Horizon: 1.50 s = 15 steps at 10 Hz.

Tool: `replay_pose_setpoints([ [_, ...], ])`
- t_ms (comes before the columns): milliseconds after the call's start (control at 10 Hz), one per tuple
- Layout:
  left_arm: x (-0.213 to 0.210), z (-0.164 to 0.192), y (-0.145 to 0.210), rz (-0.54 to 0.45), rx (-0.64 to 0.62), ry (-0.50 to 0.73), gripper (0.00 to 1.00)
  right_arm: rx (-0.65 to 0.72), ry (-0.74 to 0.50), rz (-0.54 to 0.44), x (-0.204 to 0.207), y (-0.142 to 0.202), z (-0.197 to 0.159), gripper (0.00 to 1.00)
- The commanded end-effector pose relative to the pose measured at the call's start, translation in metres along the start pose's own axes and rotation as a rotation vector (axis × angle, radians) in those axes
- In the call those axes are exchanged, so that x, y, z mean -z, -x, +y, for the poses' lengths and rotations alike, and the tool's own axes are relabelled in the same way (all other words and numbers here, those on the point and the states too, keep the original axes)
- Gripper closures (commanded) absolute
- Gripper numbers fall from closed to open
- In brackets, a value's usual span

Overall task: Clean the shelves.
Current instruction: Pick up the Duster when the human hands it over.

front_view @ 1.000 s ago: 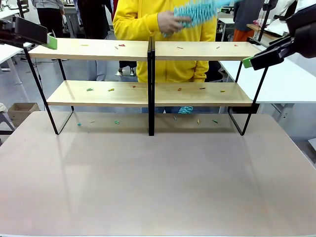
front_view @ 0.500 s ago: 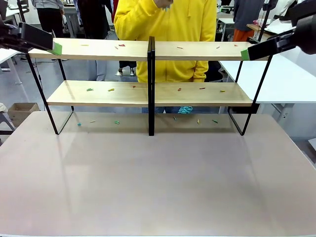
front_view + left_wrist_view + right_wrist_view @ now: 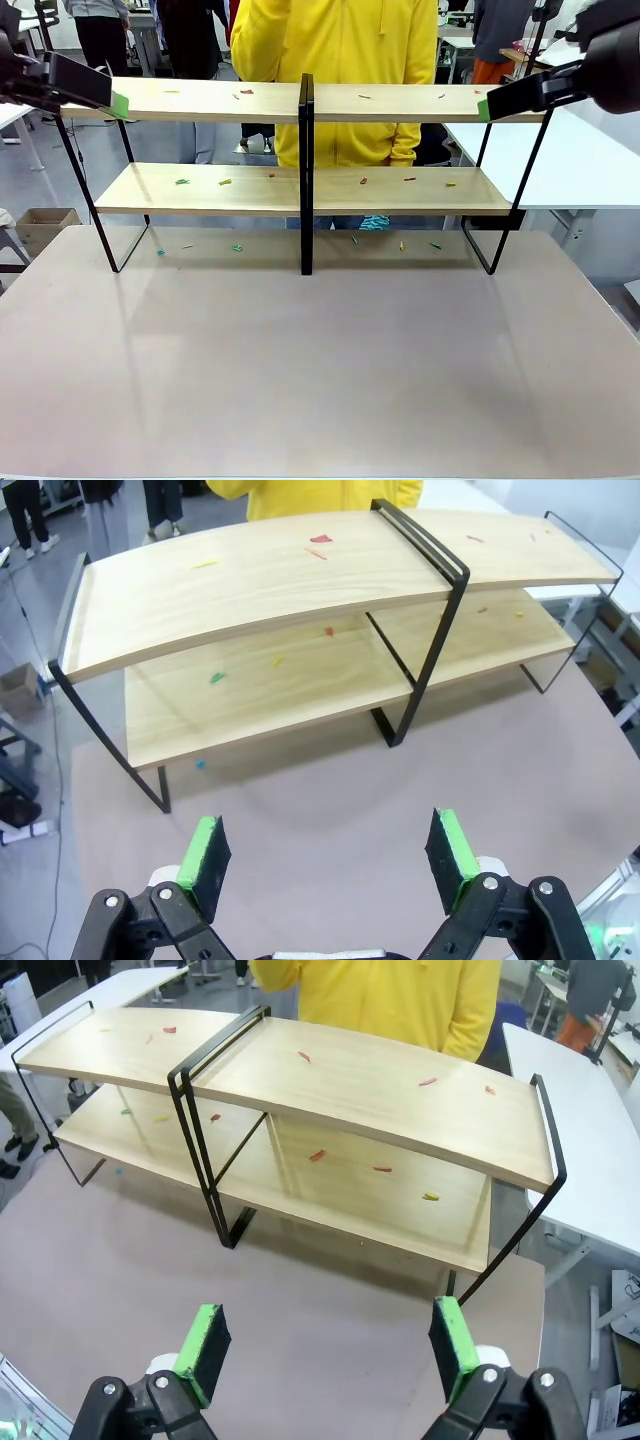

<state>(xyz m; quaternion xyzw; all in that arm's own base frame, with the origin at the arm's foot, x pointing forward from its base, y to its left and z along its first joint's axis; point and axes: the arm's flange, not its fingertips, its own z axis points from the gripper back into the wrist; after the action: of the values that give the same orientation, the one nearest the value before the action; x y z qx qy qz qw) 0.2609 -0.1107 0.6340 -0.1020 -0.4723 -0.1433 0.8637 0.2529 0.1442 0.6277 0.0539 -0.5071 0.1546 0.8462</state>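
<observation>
Front view cuts both arms off at the picture's sides. The left claw overlaps the left end of the top board of the shelves, and the right claw overlaps the right end. In each wrist view the green pads are spread wide, pinching nothing, short of the rack. The shelves stand at the far side of the tabletop. Behind them a person in a yellow hoodie is cropped at the top edge. Small coloured scraps on both boards are too small to identify. A teal object is mostly hidden behind the lower board.
</observation>
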Motion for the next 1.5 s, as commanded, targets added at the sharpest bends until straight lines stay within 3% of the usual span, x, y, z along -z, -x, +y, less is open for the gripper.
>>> replay_pose_setpoints([
  [0, 0.006, 0.004, 0.049, 0.008, -0.010, -0.011, 0.00, 0.046, -0.001, 0.004, -0.001, 0.008, 0.007, 0.00],
  [200, 0.008, 0.005, 0.049, 0.009, -0.012, -0.046, 0.00, 0.058, 0.004, -0.023, 0.000, 0.007, 0.010, 0.00],
  [300, 0.002, 0.000, 0.001, 0.007, 0.000, 0.000, 0.00, 0.012, 0.000, 0.002, 0.000, 0.001, 0.004, 0.00],
  [1200, 0.002, 0.001, 0.001, 0.009, 0.001, -0.003, 0.00, 0.012, 0.000, 0.002, 0.000, 0.001, 0.004, 0.00],
  [1300, 0.000, -0.012, -0.015, 0.046, 0.092, 0.149, 0.00, 0.012, 0.000, 0.002, 0.000, 0.001, 0.004, 0.00],
  [1400, 0.002, -0.019, -0.039, 0.189, 0.083, 0.396, 0.00, 0.012, 0.000, 0.002, 0.000, 0.001, 0.004, 0.00],
])
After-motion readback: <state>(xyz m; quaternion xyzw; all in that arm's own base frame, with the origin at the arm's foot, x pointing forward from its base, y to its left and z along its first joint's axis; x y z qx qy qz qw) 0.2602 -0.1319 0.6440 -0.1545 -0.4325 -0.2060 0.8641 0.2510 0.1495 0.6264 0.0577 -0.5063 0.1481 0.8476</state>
